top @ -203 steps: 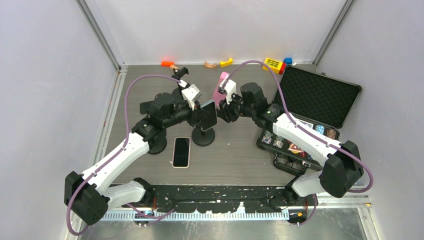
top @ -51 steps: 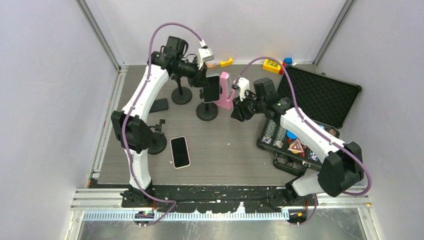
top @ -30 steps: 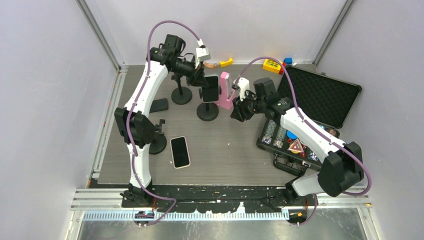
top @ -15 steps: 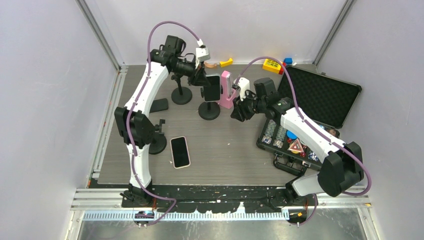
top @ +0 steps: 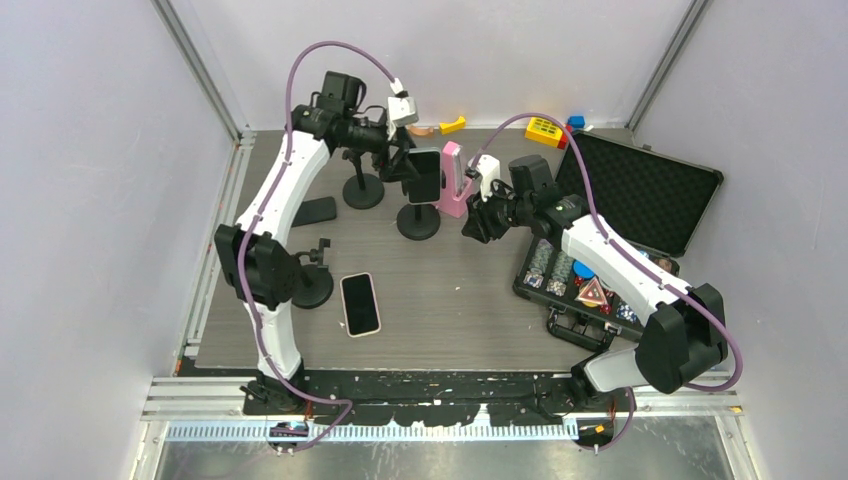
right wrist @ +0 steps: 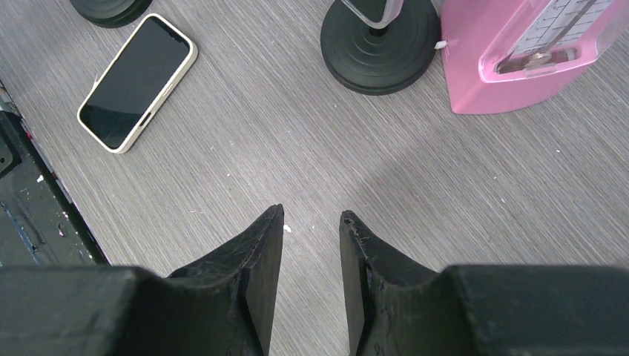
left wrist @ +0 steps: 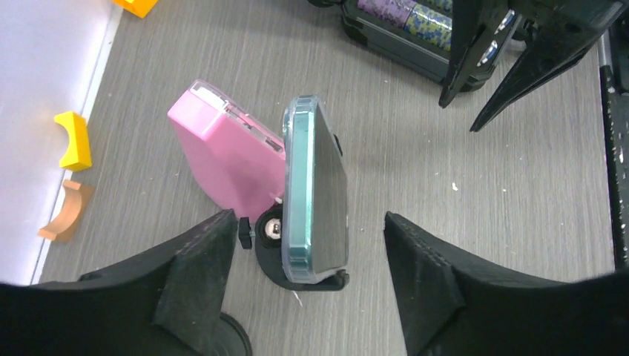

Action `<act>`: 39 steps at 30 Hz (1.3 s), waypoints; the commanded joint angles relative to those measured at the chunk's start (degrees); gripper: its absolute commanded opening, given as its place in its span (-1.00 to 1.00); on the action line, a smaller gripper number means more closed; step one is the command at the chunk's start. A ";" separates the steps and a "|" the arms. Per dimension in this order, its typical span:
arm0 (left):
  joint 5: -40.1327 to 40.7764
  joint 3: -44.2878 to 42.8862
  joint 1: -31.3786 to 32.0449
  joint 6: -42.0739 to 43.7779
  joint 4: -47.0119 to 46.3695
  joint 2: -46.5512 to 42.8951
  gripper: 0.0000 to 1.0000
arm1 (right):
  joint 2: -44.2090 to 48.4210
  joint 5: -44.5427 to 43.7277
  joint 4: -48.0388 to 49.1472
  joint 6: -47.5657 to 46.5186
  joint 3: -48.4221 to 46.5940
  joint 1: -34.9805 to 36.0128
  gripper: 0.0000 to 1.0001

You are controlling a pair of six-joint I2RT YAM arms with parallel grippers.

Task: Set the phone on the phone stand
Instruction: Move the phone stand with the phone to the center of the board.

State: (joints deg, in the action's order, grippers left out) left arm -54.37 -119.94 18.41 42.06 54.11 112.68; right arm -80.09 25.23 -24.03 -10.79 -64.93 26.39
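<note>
Grey wood-grain table (top: 470,310) inside pale walls (top: 100,200). The phone (left wrist: 315,193) stands upright in the phone stand (left wrist: 300,278), near the middle of the far edge, just beside a pink box (left wrist: 230,159). Left gripper (left wrist: 308,222) straddles the phone, fingers spread wide, clear of both faces. Right gripper (right wrist: 311,215) hovers over bare table, fingers narrowly apart, holding nothing. A second phone (top: 360,303) lies flat toward the near-left corner.

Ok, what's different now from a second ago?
The left gripper opened and let go of the phone, which now sits on the phone stand by itself. The right gripper, the other phone flat on the table and the pink box stayed put.
</note>
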 commanded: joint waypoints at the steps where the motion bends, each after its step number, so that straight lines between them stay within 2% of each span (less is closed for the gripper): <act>1: 2.56 2.66 -0.47 -2.30 -4.86 -8.00 0.83 | 2.03 1.14 1.89 0.05 -0.20 -0.42 -0.21; 2: 3.13 3.93 -0.70 -3.12 -5.94 -9.52 0.95 | 2.04 1.18 1.93 0.11 -0.20 -0.39 -0.21; 3: 3.98 5.47 -0.93 -4.06 -7.41 -10.93 0.99 | 2.00 1.21 1.91 0.13 -0.24 -0.43 -0.21; 9: 19.27 15.58 -1.19 -9.27 -9.89 -21.48 0.99 | 2.33 1.31 1.78 0.23 -0.29 -0.46 -0.21; 13: 31.28 23.67 -1.27 -10.54 -5.26 -30.49 0.99 | 2.51 1.51 1.84 0.39 -0.29 -0.59 -0.21; 15: 33.74 27.34 -1.65 -9.91 -0.93 -34.96 0.99 | 2.40 1.64 1.93 0.46 -0.35 -0.56 -0.21; 19: 35.69 32.74 -2.71 -6.38 9.40 -41.33 0.99 | 2.08 1.79 1.85 0.48 -0.45 -0.55 -0.21; 22: 36.34 34.80 -4.92 -0.27 16.74 -43.81 0.97 | 2.00 1.95 1.86 0.57 -0.39 -0.55 -0.20; 29: 35.95 37.50 -14.68 14.24 25.32 -43.61 0.88 | 2.05 2.89 1.84 0.76 -0.38 -0.55 -0.20; 34: 35.63 40.08 -18.12 22.38 25.19 -41.02 0.80 | 1.87 3.22 1.73 0.77 -0.33 -0.55 -0.20; 39: 35.01 45.50 -18.15 25.31 20.72 -39.82 0.70 | 1.87 3.18 1.63 0.61 -0.29 -0.55 -0.21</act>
State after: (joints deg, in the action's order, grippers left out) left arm -18.44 -77.76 0.60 61.89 76.69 72.47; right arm -80.07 27.22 -24.03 -10.37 -64.93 26.13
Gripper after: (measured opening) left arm 0.870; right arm 0.396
